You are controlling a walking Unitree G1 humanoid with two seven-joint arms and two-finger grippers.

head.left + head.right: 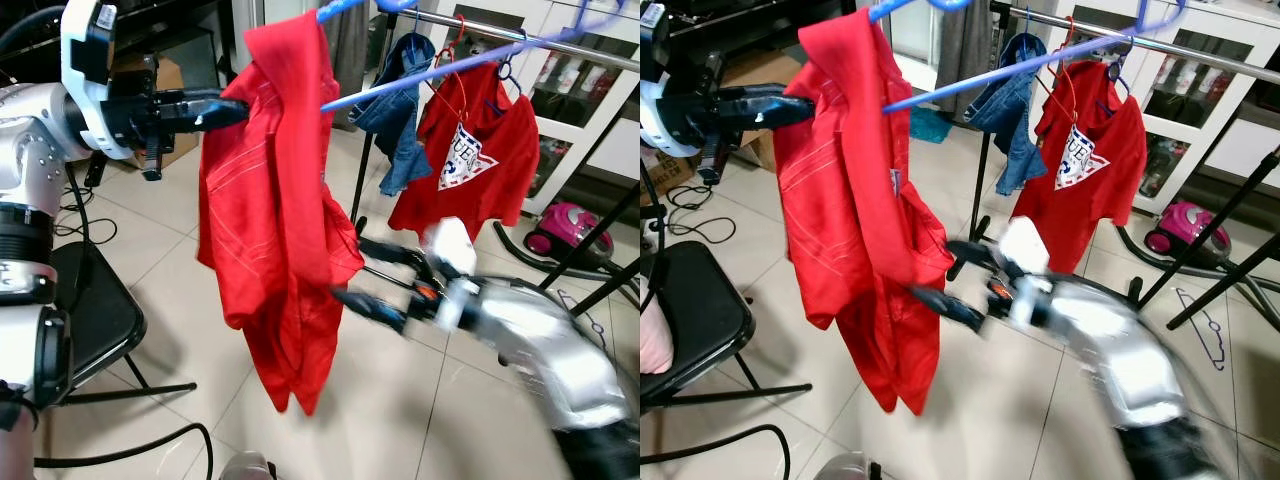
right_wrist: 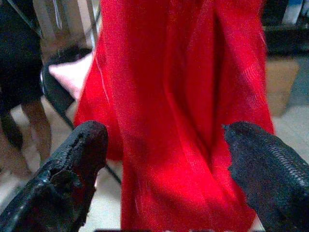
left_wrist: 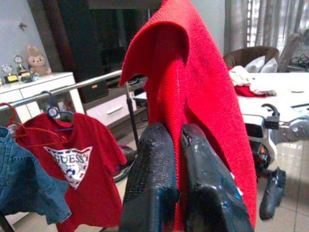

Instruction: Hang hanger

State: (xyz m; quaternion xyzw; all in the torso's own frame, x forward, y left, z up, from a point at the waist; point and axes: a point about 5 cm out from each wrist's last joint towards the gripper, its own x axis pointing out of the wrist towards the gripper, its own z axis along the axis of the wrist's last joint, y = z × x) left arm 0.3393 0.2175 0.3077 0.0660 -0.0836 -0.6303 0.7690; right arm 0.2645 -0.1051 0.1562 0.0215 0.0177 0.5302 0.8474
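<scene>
Left eye view | left tool pinching red shirt | right tool spread

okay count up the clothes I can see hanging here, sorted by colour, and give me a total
Red garments: 2, the red shirt pinched in the left end effector, and the red Guess T-shirt on the rail.
Blue garments: 1, the denim piece hanging on the rail.
Total: 3 garments.
</scene>
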